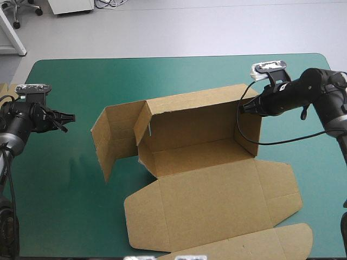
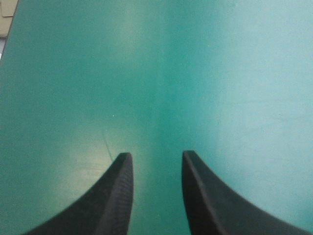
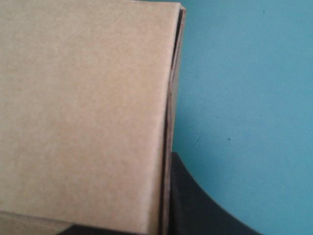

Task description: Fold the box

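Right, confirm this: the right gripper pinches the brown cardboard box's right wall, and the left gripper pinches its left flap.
Wrong on the left gripper: the left wrist view shows its black fingers open over bare teal-green table cover, holding nothing, away from the brown cardboard box. The right gripper does pinch the right wall.

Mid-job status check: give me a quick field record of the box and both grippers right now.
box: partly formed, back wall up
right wall: upright, gripped near its top
left end panel: standing, swung outward
lid: flat on the teal-green cover
left gripper: jaws open, apart from the box, over bare cover
right gripper: jaws shut on the right wall
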Available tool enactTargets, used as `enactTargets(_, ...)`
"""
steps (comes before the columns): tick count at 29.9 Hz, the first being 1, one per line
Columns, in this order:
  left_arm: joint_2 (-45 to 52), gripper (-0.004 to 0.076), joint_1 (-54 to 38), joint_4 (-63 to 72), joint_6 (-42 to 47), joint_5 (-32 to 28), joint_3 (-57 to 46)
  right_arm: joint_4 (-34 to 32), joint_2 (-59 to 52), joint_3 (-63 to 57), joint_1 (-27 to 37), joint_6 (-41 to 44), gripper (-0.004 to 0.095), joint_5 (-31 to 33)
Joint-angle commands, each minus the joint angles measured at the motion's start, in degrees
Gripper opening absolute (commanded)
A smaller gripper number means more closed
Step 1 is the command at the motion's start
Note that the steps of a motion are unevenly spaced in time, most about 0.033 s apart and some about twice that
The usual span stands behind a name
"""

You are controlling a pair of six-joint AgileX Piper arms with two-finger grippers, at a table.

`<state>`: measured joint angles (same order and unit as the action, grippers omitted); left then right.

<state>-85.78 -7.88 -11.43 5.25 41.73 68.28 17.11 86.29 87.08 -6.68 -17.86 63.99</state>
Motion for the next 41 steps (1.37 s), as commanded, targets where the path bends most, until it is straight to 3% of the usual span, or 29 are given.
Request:
enactTargets(1, 2.0, 0.0243, -0.1, 1.5, -2.3, -1.4, 1.5, -0.8, -2.3, 7.0, 0.4, 1.2, -0.0017, 7.4)
enactTargets(7, 2.0, 0.0233, -0.1, 3.2, -5.8, 1.1, 1.5, -1.3, -1.2, 11.4, 0.4, 3.8, -0.0017, 7.4)
enactTargets(23, 2.0, 0.0209, -0.1, 3.3, -6.9, 3.1, 1.5, 0.4, 14.4, 13.1, 0.3, 5.5, -0.0016, 7.1)
enactTargets(34, 2.0, 0.0209, -0.1, 3.3, -7.0, 3.6, 1.5, -0.7, 18.3, 13.1, 0.2, 5.4, -0.0012, -1.3)
enactTargets(36, 2.0, 0.0209, -0.1, 3.3, -7.0, 3.6, 1.5, -0.7, 18.5, 13.1, 0.2, 4.7, 0.0027, -2.7)
enactTargets(41, 2.0, 0.0203, -0.1, 3.3, -7.2, 3.5, 1.5, -0.6, 18.5, 13.1, -0.2, 4.5, 0.0246, -5.7)
